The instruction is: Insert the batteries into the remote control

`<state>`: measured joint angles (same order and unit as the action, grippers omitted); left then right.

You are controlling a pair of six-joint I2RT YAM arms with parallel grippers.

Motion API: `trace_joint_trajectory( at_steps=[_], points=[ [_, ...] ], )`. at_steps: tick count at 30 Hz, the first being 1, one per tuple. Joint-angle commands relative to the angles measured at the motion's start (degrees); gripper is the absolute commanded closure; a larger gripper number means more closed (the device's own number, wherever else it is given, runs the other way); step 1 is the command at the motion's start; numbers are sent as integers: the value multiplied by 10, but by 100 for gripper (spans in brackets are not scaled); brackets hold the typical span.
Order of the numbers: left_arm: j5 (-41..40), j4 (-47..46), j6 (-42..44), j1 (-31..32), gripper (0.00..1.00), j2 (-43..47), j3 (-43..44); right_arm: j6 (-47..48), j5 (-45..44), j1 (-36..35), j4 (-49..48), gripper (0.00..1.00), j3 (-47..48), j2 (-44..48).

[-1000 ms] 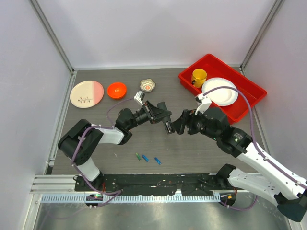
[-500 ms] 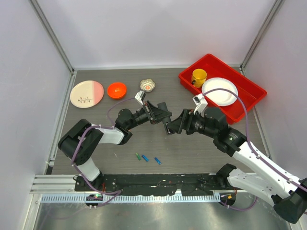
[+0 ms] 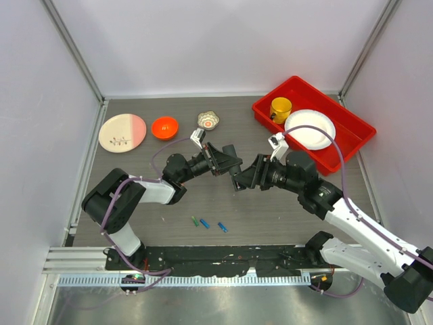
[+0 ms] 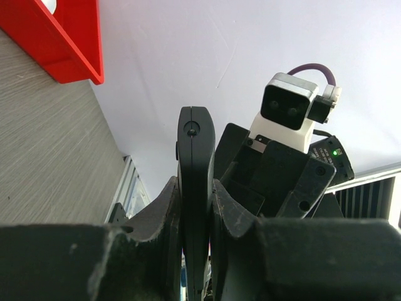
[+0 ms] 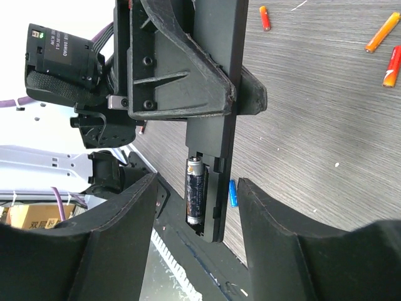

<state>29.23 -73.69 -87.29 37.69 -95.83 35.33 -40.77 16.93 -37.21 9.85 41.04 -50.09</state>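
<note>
Left gripper is clamped tight on the remote control, holding it above the counter. Its own wrist view shows the fingers pressed against both flat faces of the slim bar, with the right arm's camera facing it just behind. Right gripper meets it nose to nose. Only its wrist view shows that the jaws are parted, each finger standing clear of the bar's free end with a gap on both sides. Well beyond the right gripper, the red bin holds a white plate and a yellow cup. Far off the left gripper's outer side are a pink-and-cream plate carrying a few small dark bits, an orange bowl, and a little crinkled bowl with something orange inside. The right wrist view alone shows the open recess with one seated battery, between the right gripper's fingers. The top view shows three loose batteries, one green and two blue, nearer the arm bases than either gripper. The right wrist view shows orange batteries on the counter past the remote control.
</note>
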Motion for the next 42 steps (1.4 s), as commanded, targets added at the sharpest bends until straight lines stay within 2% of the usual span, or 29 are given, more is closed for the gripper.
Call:
trace_joint_trajectory(
  at_steps=[1, 15, 35, 42],
  points=[
    [10, -149, -3, -3, 100, 26, 14, -11, 18, 5, -40, 42, -9, 1],
    [7, -149, -2, -3, 100, 31, 13, -9, 28, 7, -47, 49, -21, -4],
    [8, -149, 0, -3, 100, 31, 11, -26, 28, 21, -63, 48, -29, 7],
    [6, -149, -1, -3, 100, 35, 16, -29, 37, 22, -73, 53, -38, 1]
  ],
)
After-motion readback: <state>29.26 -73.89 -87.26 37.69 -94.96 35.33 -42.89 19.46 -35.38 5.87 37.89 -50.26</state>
